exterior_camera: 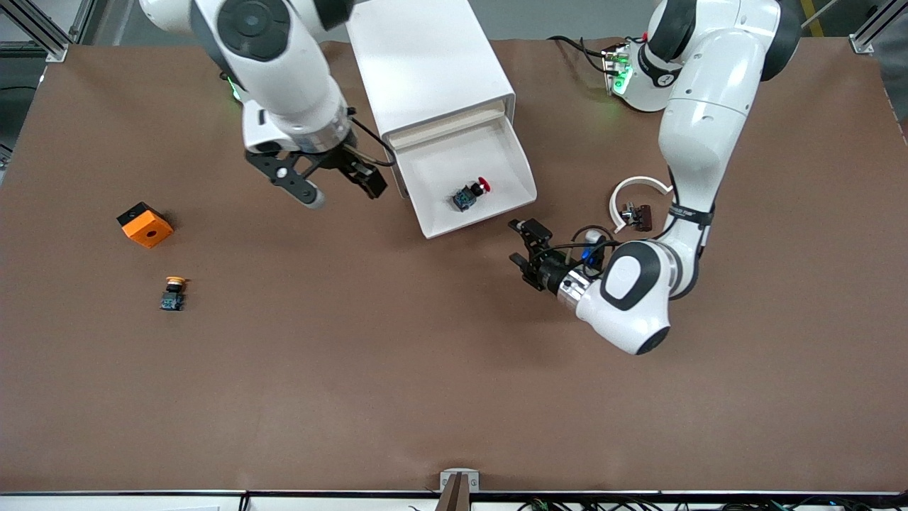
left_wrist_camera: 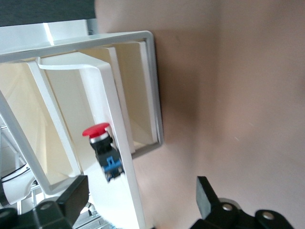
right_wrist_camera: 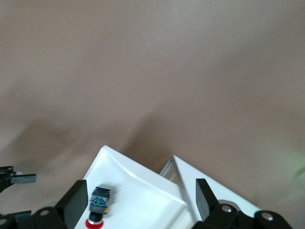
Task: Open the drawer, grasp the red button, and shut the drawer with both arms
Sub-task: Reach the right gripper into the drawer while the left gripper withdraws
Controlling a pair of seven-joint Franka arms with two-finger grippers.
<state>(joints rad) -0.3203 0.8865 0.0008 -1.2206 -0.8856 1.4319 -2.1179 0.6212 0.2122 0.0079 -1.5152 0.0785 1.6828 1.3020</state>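
The red-capped button [exterior_camera: 469, 195] lies on its side in the open white drawer [exterior_camera: 516, 160], pulled out of the white cabinet [exterior_camera: 425, 64]. My right gripper [exterior_camera: 342, 190] is open and empty, up over the table beside the drawer, toward the right arm's end. My left gripper [exterior_camera: 520, 247] is open and empty, low at the drawer's front corner toward the left arm's end. The left wrist view shows the button [left_wrist_camera: 101, 143] in the drawer, past my open left gripper [left_wrist_camera: 140, 191]. The right wrist view shows the button [right_wrist_camera: 98, 202] beside one finger of my open right gripper [right_wrist_camera: 141, 198].
An orange block with a hole [exterior_camera: 145, 224] and a yellow-capped button [exterior_camera: 172, 292] lie toward the right arm's end. A white ring [exterior_camera: 637, 187] with a small dark part sits by the left arm. The left arm's elbow [exterior_camera: 631, 298] is raised high over the table.
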